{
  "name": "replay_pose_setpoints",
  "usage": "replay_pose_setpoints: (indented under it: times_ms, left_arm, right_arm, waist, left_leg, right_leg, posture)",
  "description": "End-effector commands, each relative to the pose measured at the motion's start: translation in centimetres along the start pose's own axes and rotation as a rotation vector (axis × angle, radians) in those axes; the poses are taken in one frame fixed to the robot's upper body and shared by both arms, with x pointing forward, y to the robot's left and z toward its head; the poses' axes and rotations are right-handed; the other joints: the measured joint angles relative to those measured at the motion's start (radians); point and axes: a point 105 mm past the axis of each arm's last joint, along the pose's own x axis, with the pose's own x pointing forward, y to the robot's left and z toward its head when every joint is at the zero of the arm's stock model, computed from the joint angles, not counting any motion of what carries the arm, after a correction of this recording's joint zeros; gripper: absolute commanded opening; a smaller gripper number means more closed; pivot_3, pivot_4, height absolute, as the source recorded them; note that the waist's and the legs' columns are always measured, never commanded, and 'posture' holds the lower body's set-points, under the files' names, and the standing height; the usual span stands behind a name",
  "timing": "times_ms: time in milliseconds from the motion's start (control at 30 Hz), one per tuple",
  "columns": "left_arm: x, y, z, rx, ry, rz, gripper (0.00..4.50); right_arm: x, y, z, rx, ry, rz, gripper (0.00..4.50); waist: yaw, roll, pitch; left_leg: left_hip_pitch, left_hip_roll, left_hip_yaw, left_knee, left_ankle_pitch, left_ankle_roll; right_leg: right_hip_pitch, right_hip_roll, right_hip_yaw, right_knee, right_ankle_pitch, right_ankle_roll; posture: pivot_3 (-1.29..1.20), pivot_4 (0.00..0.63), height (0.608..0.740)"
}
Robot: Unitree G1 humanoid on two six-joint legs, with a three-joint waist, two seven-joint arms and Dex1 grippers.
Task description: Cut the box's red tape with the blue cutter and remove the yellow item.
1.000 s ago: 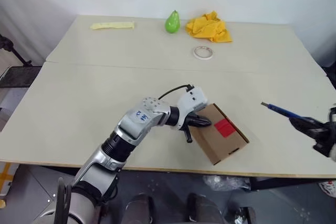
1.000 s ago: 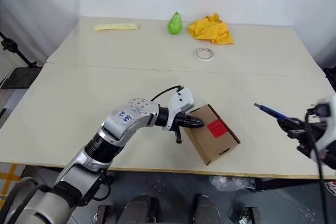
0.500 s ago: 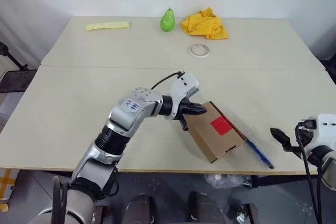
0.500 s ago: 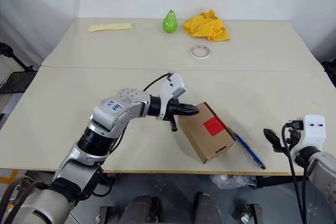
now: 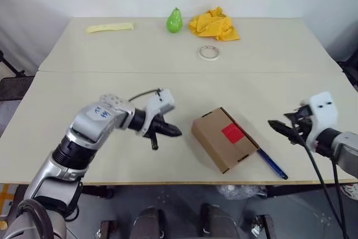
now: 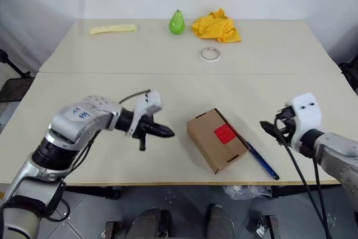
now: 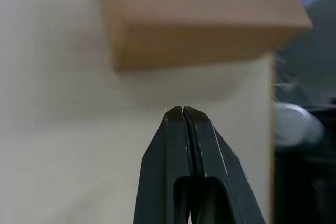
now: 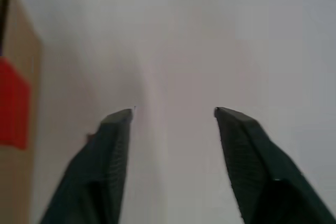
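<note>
both hands flank the box, empty.

pear | yellow cloth (crumpled) | tape ring | pale strip

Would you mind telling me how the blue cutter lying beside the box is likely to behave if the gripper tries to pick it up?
The blue cutter looks slim and pen-like, so it is probably stiff and light. It lies flat on the table, so fingers may struggle to get under it. It could roll or skid if nudged, though the box right beside it may stop it on that side.
</note>
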Motion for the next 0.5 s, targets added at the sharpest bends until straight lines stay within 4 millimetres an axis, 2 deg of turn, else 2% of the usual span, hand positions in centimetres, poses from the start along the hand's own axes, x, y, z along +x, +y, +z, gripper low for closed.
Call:
replay_pose_setpoints:
  times_ms: [33, 167, 267, 400, 500]
  left_arm:
    - [1.4, -1.6, 0.5, 0.017, -0.047, -0.035, 0.00]
    - [3.2, -1.3, 0.2, -0.016, -0.109, 0.023, 0.00]
    - [4.0, -1.0, 0.3, -0.044, -0.152, 0.066, 0.00]
    - [4.4, -0.5, 0.5, -0.049, -0.179, 0.107, 0.00]
    - [4.3, 1.0, 1.0, -0.029, -0.198, 0.168, 0.00]
  right_arm:
    - [1.0, 0.5, 0.5, -0.067, 0.044, 0.052, 1.38]
    - [2.0, 1.8, 1.1, -0.079, 0.074, 0.134, 0.02]
    - [1.9, 3.8, 1.5, -0.087, 0.111, 0.224, 0.02]
    - [1.7, 5.3, 1.3, -0.099, 0.148, 0.287, 0.02]
    - [1.7, 7.1, 1.7, -0.071, 0.133, 0.348, 0.02]
  waist:
    - [0.004, 0.000, 0.000]
    - [0.004, 0.000, 0.000]
    - [0.005, -0.001, 0.000]
    - [0.005, -0.001, 0.000]
    - [0.005, -0.001, 0.000]
  left_leg:
    - [0.000, 0.000, 0.000, 0.000, 0.000, 0.000]
    - [0.000, 0.000, 0.002, 0.001, -0.001, 0.001]
    - [0.000, 0.000, 0.001, 0.000, 0.000, 0.000]
    - [0.000, 0.000, 0.001, 0.001, 0.000, 0.000]
    - [0.000, 0.000, 0.002, 0.001, 0.000, 0.000]
  right_leg:
    - [0.000, 0.000, 0.000, 0.000, 0.000, 0.000]
    - [0.000, 0.000, 0.001, 0.000, 0.000, 0.000]
    - [-0.001, 0.000, 0.001, 0.001, 0.000, 0.000]
    - [-0.001, 0.000, 0.001, 0.001, 0.000, 0.000]
    - [-0.001, 0.000, 0.001, 0.001, 0.000, 0.000]
  posture:
    - [0.00, 0.150, 0.740]
    - [0.00, 0.150, 0.740]
    - [0.00, 0.150, 0.740]
    - [0.00, 0.150, 0.740]
    - [0.00, 0.150, 0.740]
